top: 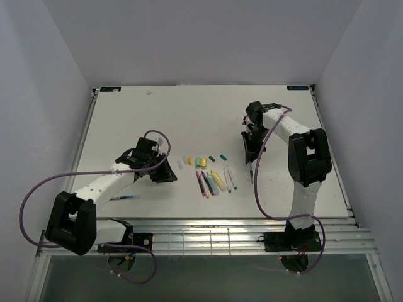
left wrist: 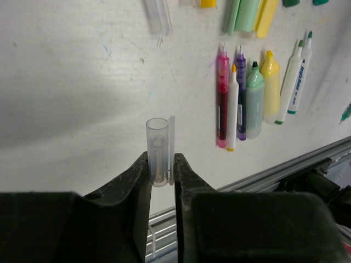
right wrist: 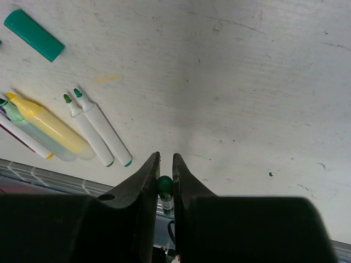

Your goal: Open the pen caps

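Nearest the arm bases, a thin bluish pen (top: pixel 124 198) lies on the desk (top: pixel 157 119) under the left arm, well to the left of the row of uncapped pens (top: pixel 214 181), which serves here as your landmark. The row's nibs are bare: pink, purple, green, yellow and three white-bodied markers lie side by side, so that part of the job looks done.

Left of the row, the left pincer (left wrist: pixel 160 159) is closed part-way on a clear cap (left wrist: pixel 158 142), clamped by its lower half with the open mouth pointing away from the jaws. No pen sits in it. Held clear of the desk like this, it is probably meant for the caps laid out beyond.

Just beyond the row lie the loose pen caps (top: pixel 200 162): pale green, yellow, a clear one and dark teal, apart from their pens. They are grouped there, it seems, to keep finished pieces sorted.

Farthest, right of the row and beyond it, the right pincer (right wrist: pixel 165 159) is all but fully closed on a green-ended pen (right wrist: pixel 165 189), seen end-on between the jaws. You cannot tell whether its cap is on. If it is, the firm hold on the barrel would let your left arm pull it.
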`<state>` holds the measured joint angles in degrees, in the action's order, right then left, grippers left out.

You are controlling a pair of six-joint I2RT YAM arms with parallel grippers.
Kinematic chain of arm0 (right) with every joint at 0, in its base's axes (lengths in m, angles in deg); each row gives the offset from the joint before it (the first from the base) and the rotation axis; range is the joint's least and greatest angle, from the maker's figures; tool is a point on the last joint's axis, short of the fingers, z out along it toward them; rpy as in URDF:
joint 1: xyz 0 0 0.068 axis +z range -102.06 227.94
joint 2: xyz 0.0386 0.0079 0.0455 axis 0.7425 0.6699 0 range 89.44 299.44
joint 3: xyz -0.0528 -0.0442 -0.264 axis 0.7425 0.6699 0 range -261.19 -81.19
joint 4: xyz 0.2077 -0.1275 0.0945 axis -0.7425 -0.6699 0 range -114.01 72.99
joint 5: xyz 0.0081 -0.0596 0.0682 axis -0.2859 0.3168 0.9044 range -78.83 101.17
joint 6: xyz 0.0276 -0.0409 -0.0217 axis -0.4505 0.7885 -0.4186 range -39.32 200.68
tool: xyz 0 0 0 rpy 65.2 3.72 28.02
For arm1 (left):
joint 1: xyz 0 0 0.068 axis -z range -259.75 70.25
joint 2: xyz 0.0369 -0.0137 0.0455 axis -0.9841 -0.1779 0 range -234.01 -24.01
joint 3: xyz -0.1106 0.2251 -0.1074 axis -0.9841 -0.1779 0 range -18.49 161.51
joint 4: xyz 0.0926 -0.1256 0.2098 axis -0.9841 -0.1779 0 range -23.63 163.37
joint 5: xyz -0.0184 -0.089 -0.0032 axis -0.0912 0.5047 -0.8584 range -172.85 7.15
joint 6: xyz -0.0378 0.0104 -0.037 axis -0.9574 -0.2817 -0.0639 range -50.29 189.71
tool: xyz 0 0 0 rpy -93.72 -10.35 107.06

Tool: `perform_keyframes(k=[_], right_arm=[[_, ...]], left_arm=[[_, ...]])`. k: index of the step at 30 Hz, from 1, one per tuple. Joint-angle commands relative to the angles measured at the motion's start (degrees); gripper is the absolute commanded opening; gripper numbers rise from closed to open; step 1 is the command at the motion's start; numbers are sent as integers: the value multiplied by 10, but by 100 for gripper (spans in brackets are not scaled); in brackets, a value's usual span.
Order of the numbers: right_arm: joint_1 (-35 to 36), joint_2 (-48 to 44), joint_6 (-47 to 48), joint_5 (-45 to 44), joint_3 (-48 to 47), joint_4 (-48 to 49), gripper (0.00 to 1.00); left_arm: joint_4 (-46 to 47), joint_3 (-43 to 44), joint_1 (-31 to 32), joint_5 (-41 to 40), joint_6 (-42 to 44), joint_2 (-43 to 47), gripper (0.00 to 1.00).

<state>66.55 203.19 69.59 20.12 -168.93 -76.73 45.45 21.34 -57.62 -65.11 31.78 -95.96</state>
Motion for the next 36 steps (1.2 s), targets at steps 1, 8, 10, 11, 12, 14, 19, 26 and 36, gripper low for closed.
perform_keyframes(k=[1, 8, 10, 11, 12, 14, 19, 26, 36], right_arm=[[1, -35, 17, -5, 17, 35, 8], [18, -39, 10, 19, 60, 73, 8], [20, -38, 9, 26, 67, 78, 8], [23, -37, 9, 26, 69, 79, 8], [24, -37, 9, 27, 69, 80, 8], [28, -34, 9, 29, 69, 82, 8], [34, -28, 7, 31, 64, 86, 8], [43, -13, 4, 27, 60, 93, 9], [53, 8, 1, 20, 58, 100, 12]], left_arm=[[12, 56, -9, -46, 38, -45, 0], [20, 105, -25, -58, 64, -134, 4], [22, 113, -30, -55, 73, -158, 6], [23, 123, -36, -53, 76, -166, 8], [23, 127, -38, -49, 80, -179, 8], [25, 137, -42, -45, 88, -191, 9], [23, 153, -45, -32, 88, -215, 12], [43, 118, -45, 3, 66, -225, 21], [28, 129, -45, -7, 61, -233, 41]])
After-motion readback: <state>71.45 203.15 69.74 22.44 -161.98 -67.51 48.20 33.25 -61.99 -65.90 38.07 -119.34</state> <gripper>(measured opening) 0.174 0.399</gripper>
